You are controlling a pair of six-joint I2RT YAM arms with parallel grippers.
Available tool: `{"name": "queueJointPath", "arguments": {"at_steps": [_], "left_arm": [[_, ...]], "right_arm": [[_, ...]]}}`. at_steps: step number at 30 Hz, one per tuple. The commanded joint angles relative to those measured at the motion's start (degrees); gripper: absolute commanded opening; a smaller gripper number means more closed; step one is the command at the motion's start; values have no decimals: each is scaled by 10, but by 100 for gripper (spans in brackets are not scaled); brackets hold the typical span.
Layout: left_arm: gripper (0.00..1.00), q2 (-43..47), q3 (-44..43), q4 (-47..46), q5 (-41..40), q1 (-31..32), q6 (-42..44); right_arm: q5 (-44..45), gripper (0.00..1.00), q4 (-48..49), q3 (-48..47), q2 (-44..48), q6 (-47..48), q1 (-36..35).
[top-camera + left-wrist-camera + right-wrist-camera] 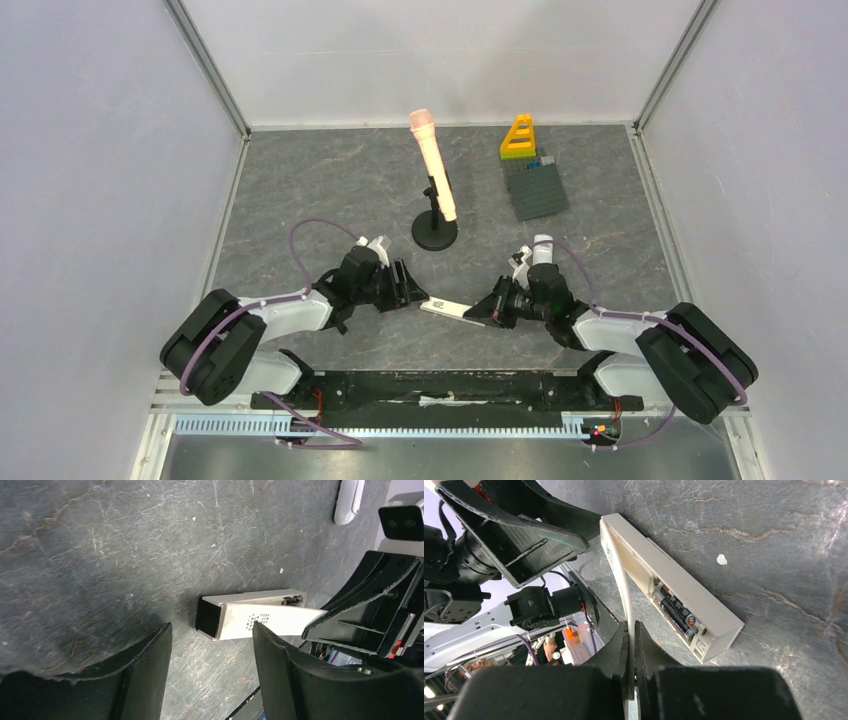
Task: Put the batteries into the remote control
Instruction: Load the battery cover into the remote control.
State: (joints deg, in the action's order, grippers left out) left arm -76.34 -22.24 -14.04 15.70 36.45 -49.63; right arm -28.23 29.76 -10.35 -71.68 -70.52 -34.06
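Right gripper [631, 630] on cover [275, 622], print illegible

Left fingers [145, 680] and right fingers [646, 650] block both ends of the remote [684, 582].

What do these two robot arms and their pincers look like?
Both the left arm and right arm are white shells joined by bulky black rounded joints, each looped by a thin purple cable. The left gripper and right gripper are matte black, each with two broad wedge-shaped fingers, rough-edged.
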Motion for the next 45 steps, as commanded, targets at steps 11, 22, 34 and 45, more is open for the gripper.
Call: {"name": "queueJointPath", "arguments": {"at_steps": [11,22,34,45], "left_arm": [[63,-32,-14,6,33,-1,72],[60,-50,-18,9,28,0,76],[51,-86,-26,24,4,21,87],[41,-111,-33,63,-13,36,99]], "right_arm": [[3,0,-113,-38,-47,85,12],[16,0,-171,-50,-24,106,23],[11,4,-177,-46,-24,96,23],[-4,13,-190,-41,-19,92,23]]}}
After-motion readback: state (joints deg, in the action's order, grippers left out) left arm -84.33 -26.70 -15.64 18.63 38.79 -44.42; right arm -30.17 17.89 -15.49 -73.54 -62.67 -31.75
